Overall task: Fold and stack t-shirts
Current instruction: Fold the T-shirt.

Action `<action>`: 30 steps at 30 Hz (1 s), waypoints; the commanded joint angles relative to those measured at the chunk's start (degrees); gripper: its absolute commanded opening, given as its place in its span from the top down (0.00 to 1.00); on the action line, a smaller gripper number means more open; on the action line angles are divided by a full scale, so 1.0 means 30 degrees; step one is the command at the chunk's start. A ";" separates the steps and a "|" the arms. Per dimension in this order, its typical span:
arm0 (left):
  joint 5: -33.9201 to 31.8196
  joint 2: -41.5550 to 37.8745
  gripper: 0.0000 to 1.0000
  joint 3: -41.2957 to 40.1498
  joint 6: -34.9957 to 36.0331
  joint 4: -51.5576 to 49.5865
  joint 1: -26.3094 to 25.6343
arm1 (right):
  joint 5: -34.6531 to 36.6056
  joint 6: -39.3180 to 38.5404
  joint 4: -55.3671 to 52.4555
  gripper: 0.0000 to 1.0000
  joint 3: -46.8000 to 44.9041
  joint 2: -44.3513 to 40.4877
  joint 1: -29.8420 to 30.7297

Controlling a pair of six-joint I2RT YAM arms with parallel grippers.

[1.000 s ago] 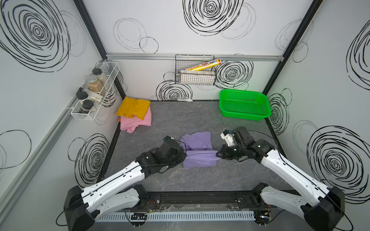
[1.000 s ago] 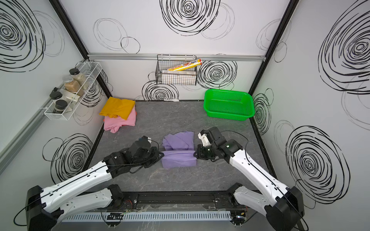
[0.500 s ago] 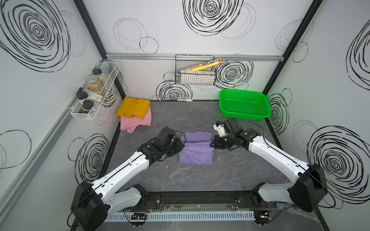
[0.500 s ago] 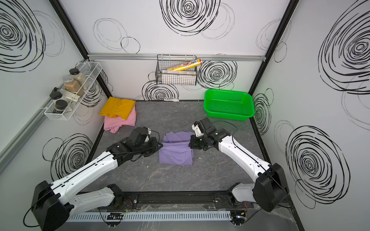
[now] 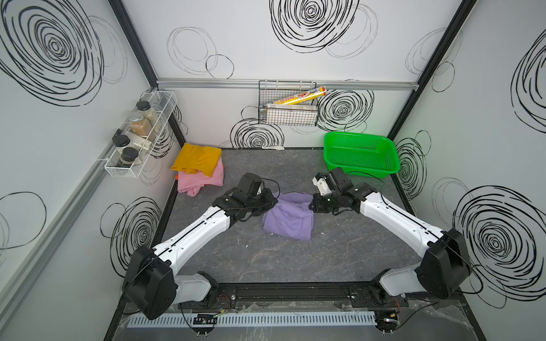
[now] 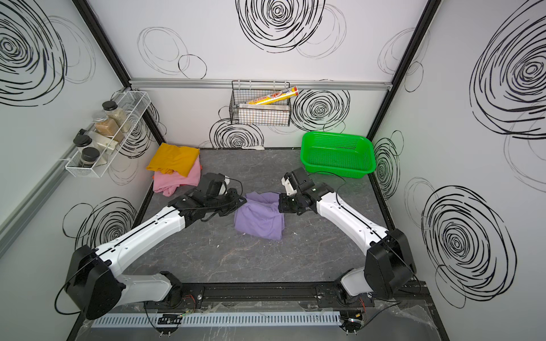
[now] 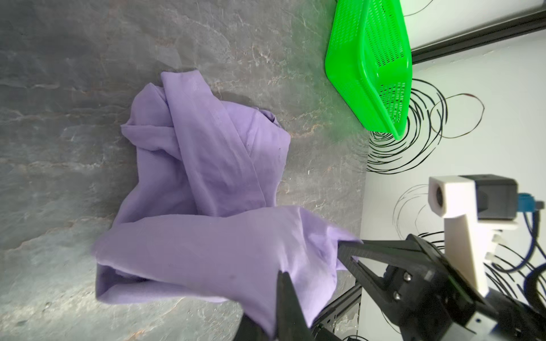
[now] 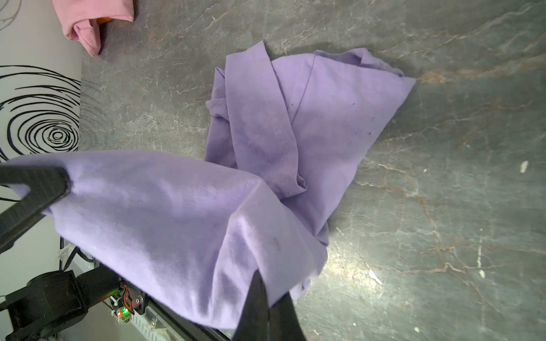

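Note:
A lavender t-shirt [image 5: 291,221] [image 6: 260,220] lies bunched mid-table, its near edge lifted between my two grippers. My left gripper [image 5: 273,201] [image 7: 277,283] is shut on the left end of that edge. Opposite it, my right gripper [image 5: 310,203] [image 8: 266,283] is shut on the right end. Between them the raised cloth hangs slack over the folded layers [image 7: 206,147] [image 8: 310,118] on the table. At the back left a mustard-yellow t-shirt [image 5: 198,159] [image 6: 174,158] rests folded on a pink t-shirt [image 5: 201,180] [image 6: 174,181].
A green perforated basket [image 5: 359,166] [image 6: 336,166] stands at the back right, just behind my right wrist. A wire rack of jars [image 5: 139,138] hangs on the left wall. A wire basket [image 5: 288,109] with a yellow box hangs on the back wall. The grey table [image 5: 295,265] stretches towards the front rail.
Both grippers have carried the lavender shirt's edge from nearer the front towards the back of the table and drawn closer together. The cloth has bunched up beneath them.

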 commanded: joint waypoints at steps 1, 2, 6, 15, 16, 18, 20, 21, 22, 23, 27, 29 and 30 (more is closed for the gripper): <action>0.0708 0.1743 1.00 0.0569 0.0934 0.2162 0.0826 | 0.0106 -0.1003 0.1047 1.00 0.0715 0.1678 -0.0867; 0.1000 0.2367 1.00 0.0638 0.1093 0.2617 0.1078 | -0.0097 -0.1141 0.1341 1.00 0.0857 0.2335 -0.1143; 0.1580 0.5980 0.93 0.1574 0.2082 0.4289 0.1764 | -0.0938 -0.1787 0.2437 1.00 0.2249 0.6024 -0.2181; 0.1166 1.1829 0.04 0.4255 0.3574 0.5781 0.2687 | 0.0962 -0.2601 0.3021 0.21 0.4017 0.8131 -0.2496; 0.1237 1.1778 0.03 0.4319 0.3770 0.5640 0.2824 | 0.1096 -0.2595 0.3024 0.17 0.3713 0.7621 -0.2509; 0.0861 1.1111 0.01 0.4215 0.4426 0.4889 0.3040 | 0.1542 -0.2665 0.2839 0.13 0.3094 0.6420 -0.2487; 0.0633 1.0134 0.01 0.3903 0.4924 0.4178 0.3330 | 0.1792 -0.2665 0.2366 0.11 0.2705 0.5242 -0.2500; 0.0593 0.9485 0.01 0.3610 0.5007 0.3922 0.3507 | 0.1896 -0.2643 0.2182 0.10 0.2423 0.4515 -0.2471; 0.0816 0.8896 0.01 0.3286 0.5072 0.3864 0.3637 | 0.2010 -0.2567 0.2135 0.09 0.2172 0.3907 -0.2457; 0.0998 0.8360 0.01 0.3075 0.5148 0.3598 0.3758 | 0.2004 -0.2548 0.1977 0.09 0.1962 0.3252 -0.2455; 0.0910 0.5867 0.01 0.2248 0.5117 0.2516 0.3871 | 0.1464 -0.2417 0.1096 0.06 0.1748 0.1322 -0.2480; 0.0996 0.4716 0.01 0.1717 0.4925 0.2424 0.3900 | 0.0248 -0.2445 0.1264 0.07 0.1441 0.0535 -0.2463; 0.1139 0.4214 0.01 0.1448 0.4763 0.2350 0.3914 | -0.0517 -0.2459 0.1615 0.06 0.1147 0.0143 -0.2481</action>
